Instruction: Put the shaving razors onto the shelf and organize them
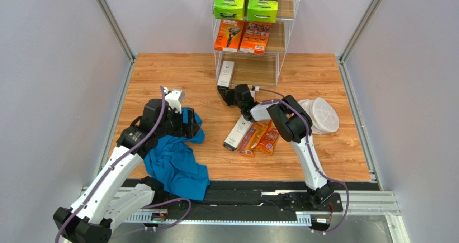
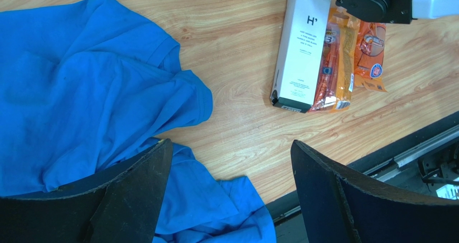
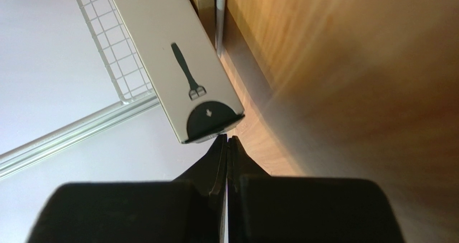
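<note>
The shelf (image 1: 286,36) stands at the back. Two black boxes with lime-green ends (image 1: 229,7) fill its top tier and two orange boxes (image 1: 255,37) its middle tier. A slim white box (image 1: 226,73) lies at the left of the bottom tier. My right gripper (image 1: 222,92) is shut and empty, its tips (image 3: 227,138) right at that box's (image 3: 178,65) dark near end. Another slim white box (image 1: 238,133) and two orange blister packs (image 1: 259,138) lie mid-table; the left wrist view shows them too (image 2: 301,47). My left gripper (image 2: 231,151) hangs open over a blue cloth (image 2: 81,92).
A round white mesh item (image 1: 322,115) lies at the right of the table. The blue cloth (image 1: 175,157) spreads over the near-left part, up to the black rail at the front edge. The right arm (image 1: 291,122) reaches over the loose packs. Grey walls close in both sides.
</note>
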